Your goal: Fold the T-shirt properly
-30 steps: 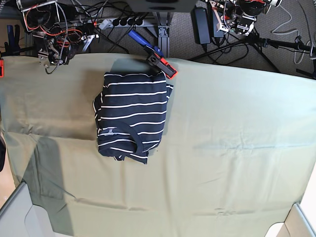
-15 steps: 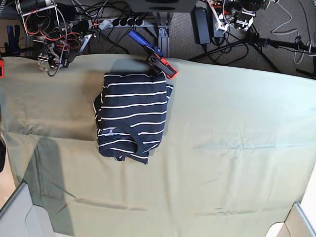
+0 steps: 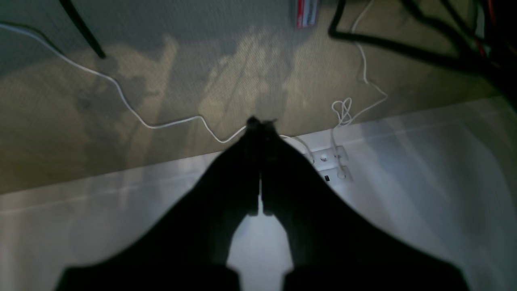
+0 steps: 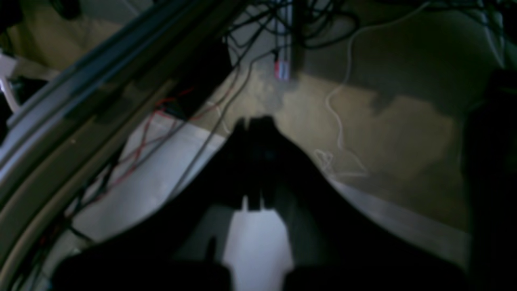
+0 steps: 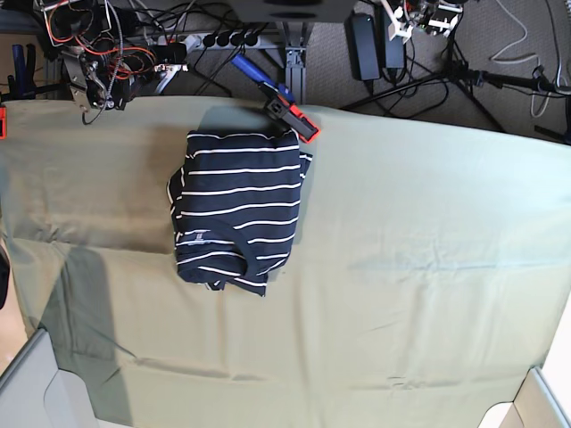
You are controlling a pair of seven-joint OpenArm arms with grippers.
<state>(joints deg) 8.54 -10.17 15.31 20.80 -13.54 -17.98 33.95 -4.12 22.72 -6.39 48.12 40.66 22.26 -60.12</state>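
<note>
An olive cloth (image 5: 401,267) covers the bench, with cables on the floor at 12 o'clock. The folded T-shirt (image 5: 237,209) lies toward 11, wide open cloth at 3. The left tool (image 3: 260,121) and right tool (image 4: 254,120) are both pressed together, empty

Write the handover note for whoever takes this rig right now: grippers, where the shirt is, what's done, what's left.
Left gripper: jaws shut, holding nothing, pulled back off the table and looking down at floor and cables.
Right gripper: jaws shut, holding nothing, also away from the table.
T-shirt: lies folded in a compact rectangle on the olive table cloth, towards the far edge, just below the blue and orange clamp. Neckband faces the near side.
Done: the fold looks finished; neither arm touches the shirt.
Left: probably nothing but a check. The lower edge looks slightly uneven; tidy it if neatness matters.
</note>
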